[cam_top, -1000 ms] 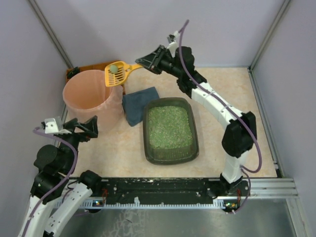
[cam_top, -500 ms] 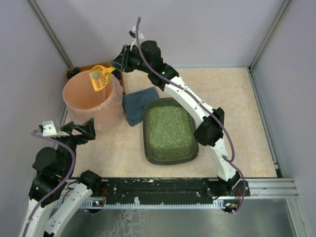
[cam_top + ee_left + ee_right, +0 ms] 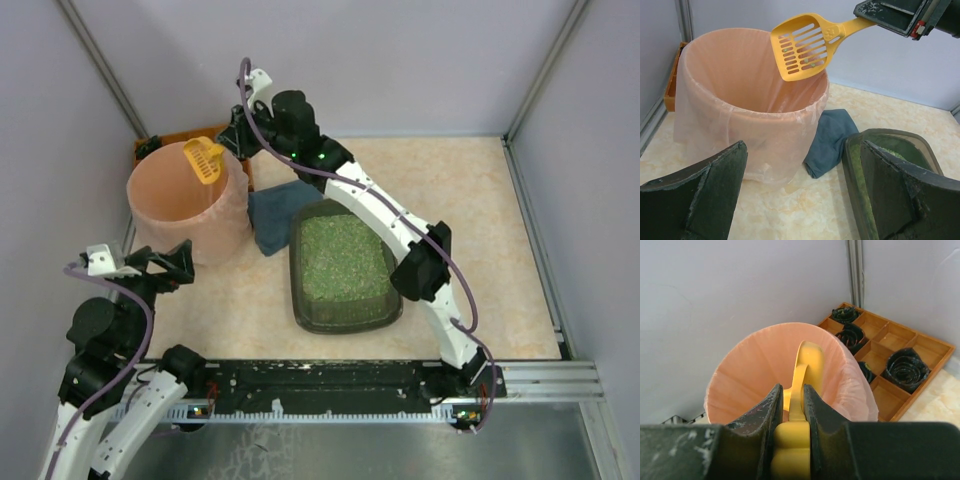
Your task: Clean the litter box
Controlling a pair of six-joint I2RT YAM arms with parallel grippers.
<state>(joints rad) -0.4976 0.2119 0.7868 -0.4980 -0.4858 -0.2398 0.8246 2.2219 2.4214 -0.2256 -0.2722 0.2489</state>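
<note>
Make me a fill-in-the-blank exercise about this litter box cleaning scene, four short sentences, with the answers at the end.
1. The right tool holds the yellow scoop over the pink ____.
2. The litter box holds ____ granules.
3. The cloth beside the bucket is dark ____.
4. The left tool, holding nothing, has its jaws ____.
Missing words: bucket; green; blue; open.

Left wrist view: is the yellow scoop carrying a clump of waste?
No: the scoop, tipped above the pink bucket, shows only a few small green granules stuck in its slots, and no clump.
</note>
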